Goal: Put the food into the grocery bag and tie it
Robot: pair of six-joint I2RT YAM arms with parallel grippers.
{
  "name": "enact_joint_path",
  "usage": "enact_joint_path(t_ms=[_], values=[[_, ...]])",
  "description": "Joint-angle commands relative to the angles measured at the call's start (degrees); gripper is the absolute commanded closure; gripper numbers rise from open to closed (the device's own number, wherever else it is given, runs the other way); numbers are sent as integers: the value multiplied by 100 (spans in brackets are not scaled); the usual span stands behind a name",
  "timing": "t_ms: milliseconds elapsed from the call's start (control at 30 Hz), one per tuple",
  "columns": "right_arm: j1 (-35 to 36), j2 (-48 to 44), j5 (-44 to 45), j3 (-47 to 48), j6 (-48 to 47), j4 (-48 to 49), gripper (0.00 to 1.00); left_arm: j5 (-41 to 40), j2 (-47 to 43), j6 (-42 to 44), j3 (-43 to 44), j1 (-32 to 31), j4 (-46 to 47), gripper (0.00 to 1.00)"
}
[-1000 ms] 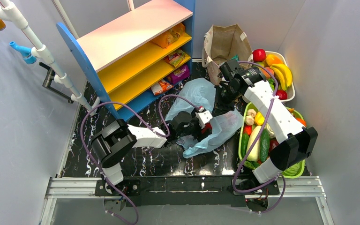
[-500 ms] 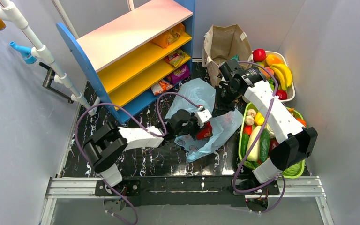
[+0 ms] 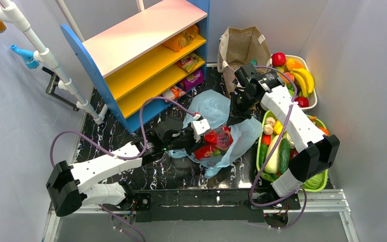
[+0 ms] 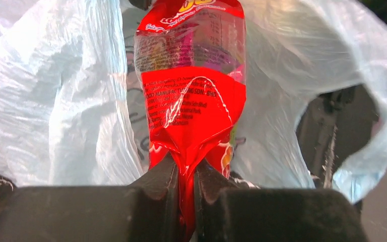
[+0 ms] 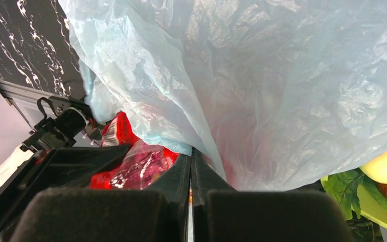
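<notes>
A red foil snack packet hangs pinched by its bottom seam in my left gripper, which is shut on it. From above, the packet and the left gripper sit at the mouth of the light-blue grocery bag. Thin bag plastic surrounds the packet on both sides. My right gripper is shut on a fold of the bag's edge and holds it up; it stands at the bag's far side. More red packet foil shows through the bag below it.
A blue shelf unit with yellow shelves and more snack packets stands at the back left. A brown paper bag stands behind the right arm. A white fruit basket and a green vegetable basket line the right side.
My left gripper closed on the red packet, then rose with it. The right gripper kept its hold on the bag.
</notes>
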Motion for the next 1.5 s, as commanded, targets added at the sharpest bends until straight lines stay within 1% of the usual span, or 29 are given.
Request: enact_joint_path(t_ms=[0,133,300,467,567,667,867,1000,1067,1200,1300,1400,1467], values=[[3,23,53,183,-57,17,99,164,-723,54,590,-11,-1049,100],[3,-61,49,116,-12,78,99,-483,-1307,55,668,-11,-1583,100],[7,-255,17,-111,98,181,99,-1137,-1532,303,1394,-11,-2912,100],[5,-551,-30,-493,231,320,99,-1955,-1655,136,2129,-11,-3355,100],[4,-729,-36,-722,280,363,99,-2472,-1451,-42,2669,-11,-3495,100],[5,-871,-50,-908,309,389,99,-2687,-1162,-54,3078,-4,-3341,100],[8,-1077,-63,-1061,339,348,99,-3492,-361,-106,3891,1,-2697,100],[14,-1236,-103,-1204,341,348,99,-3651,480,-191,4600,9,-2168,100],[12,-1296,-103,-1268,333,339,99,-3719,968,-162,5094,17,-1985,100],[12,-1404,-97,-1348,308,320,99,-4024,1988,-251,6343,16,-1986,100],[13,-1476,-90,-1415,267,328,99,-4059,2647,-268,7107,17,-1904,100],[15,-1530,-80,-1468,224,328,99,-4191,3315,-234,7775,30,-1815,100],[6,-1568,-53,-1491,197,340,99,-4379,3655,-223,8123,56,-1567,100]])
